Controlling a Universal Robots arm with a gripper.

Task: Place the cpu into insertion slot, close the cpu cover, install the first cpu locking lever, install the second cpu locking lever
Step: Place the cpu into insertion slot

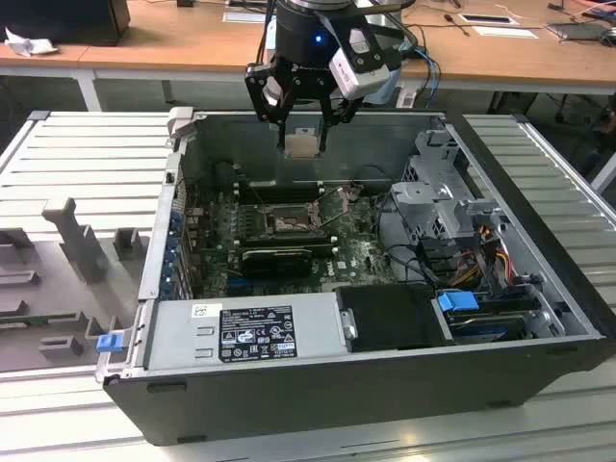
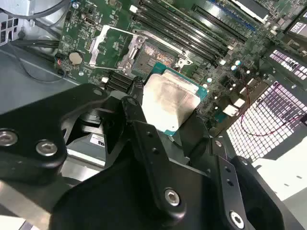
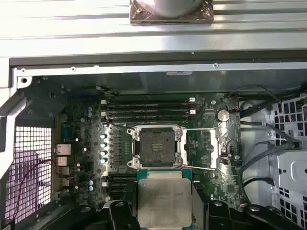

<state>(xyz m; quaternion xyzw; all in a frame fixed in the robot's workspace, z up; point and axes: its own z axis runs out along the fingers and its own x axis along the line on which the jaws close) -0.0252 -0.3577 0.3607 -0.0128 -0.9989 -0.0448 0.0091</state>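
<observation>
Silver-grey and square, the cpu (image 1: 302,143) is clamped between the gripper's (image 1: 301,136) fingers (image 2: 136,112). It is held over the far side of the open computer case (image 1: 539,279), apart from the insertion slot (image 1: 287,222).

In both wrist views the slot (image 3: 157,147) (image 2: 154,51) lies bare and dark, and the cpu cover (image 3: 211,147) stands open beside it, raised up off the motherboard (image 3: 76,129). Faint marks on the chip's top cannot be read, and black linkage hides its near edge in the second wrist view.

The exterior view adds the power supply (image 1: 183,332) with its label (image 1: 256,333), whose print is too small to make out.
</observation>
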